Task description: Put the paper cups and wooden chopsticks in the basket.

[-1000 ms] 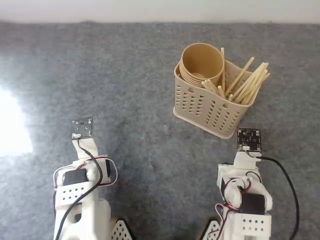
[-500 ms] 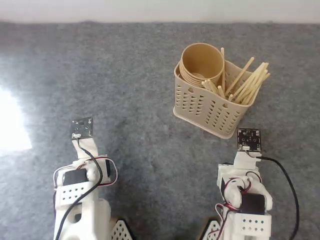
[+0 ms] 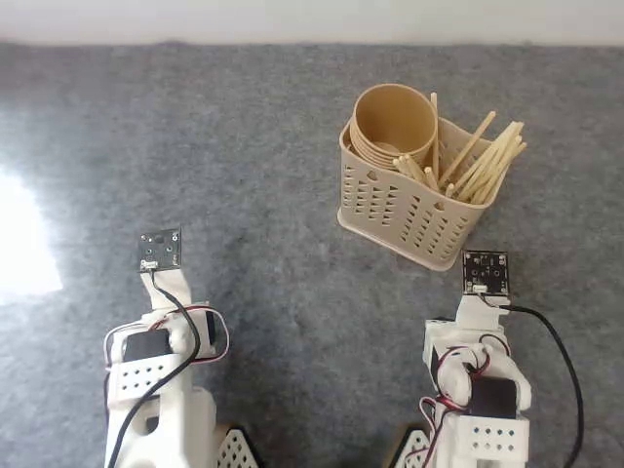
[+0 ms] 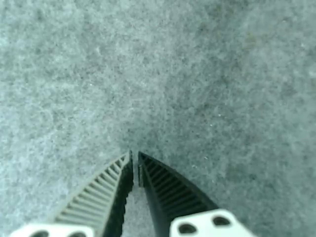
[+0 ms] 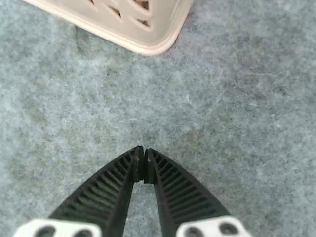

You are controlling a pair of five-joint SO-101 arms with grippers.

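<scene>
A beige perforated basket (image 3: 390, 210) stands on the grey carpet at the back right. A stack of tan paper cups (image 3: 394, 119) sits in its left half, and several wooden chopsticks (image 3: 487, 159) lean in its right half. Both arms are drawn back at the near edge. My left gripper (image 4: 135, 157) is shut with nothing in it, over bare carpet. My right gripper (image 5: 143, 151) is shut and holds nothing, just in front of the basket's near corner (image 5: 148, 29).
Grey carpet (image 3: 244, 156) covers the whole table. A bright glare patch (image 3: 19, 244) lies at the far left. The left arm's base (image 3: 156, 390) and the right arm's base (image 3: 478, 390) stand at the front edge.
</scene>
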